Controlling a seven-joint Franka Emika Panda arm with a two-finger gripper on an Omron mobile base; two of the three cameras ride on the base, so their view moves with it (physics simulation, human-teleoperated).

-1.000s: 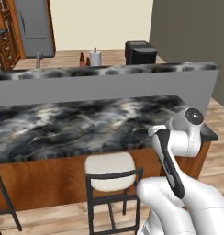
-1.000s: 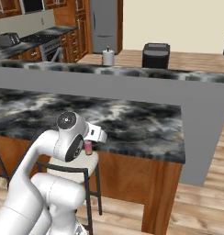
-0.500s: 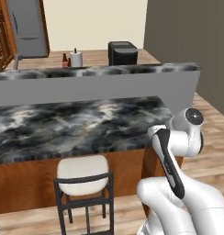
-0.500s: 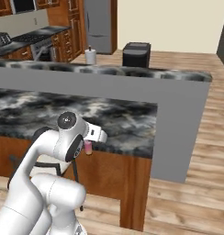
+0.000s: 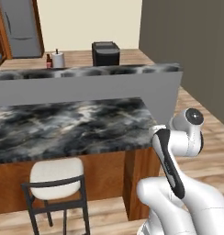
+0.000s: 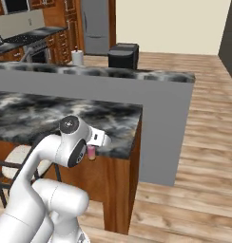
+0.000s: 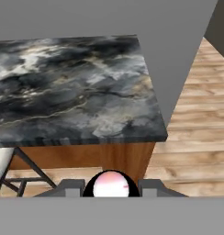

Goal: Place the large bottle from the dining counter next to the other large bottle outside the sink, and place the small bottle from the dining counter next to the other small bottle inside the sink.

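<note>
Fingers point(image 7: 111, 188) are clamped on the small bottle point(image 7: 111, 184): in the hand view its pink-white rounded body sits right between the two dark tips. Right base view shows the same pink bottle point(image 6: 91, 153) tucked under the wrist, off the dining counter surface point(image 6: 51, 118) and just in front of its near edge, close to the right-hand corner. Arm is folded back, held over the wood floor point(image 6: 198, 142) beside the counter's wood base.

Far side (behind the grey partition wall point(image 5: 86, 85)): a dark brown large bottle point(image 5: 48, 61) stands just left of the white paper towel roll point(image 5: 58, 59), with a black appliance point(image 5: 105, 53) to the right. A white-seated stool point(image 5: 56, 176) is pushed under the dining counter. Fridge point(image 6: 95, 26) is at the back wall.
</note>
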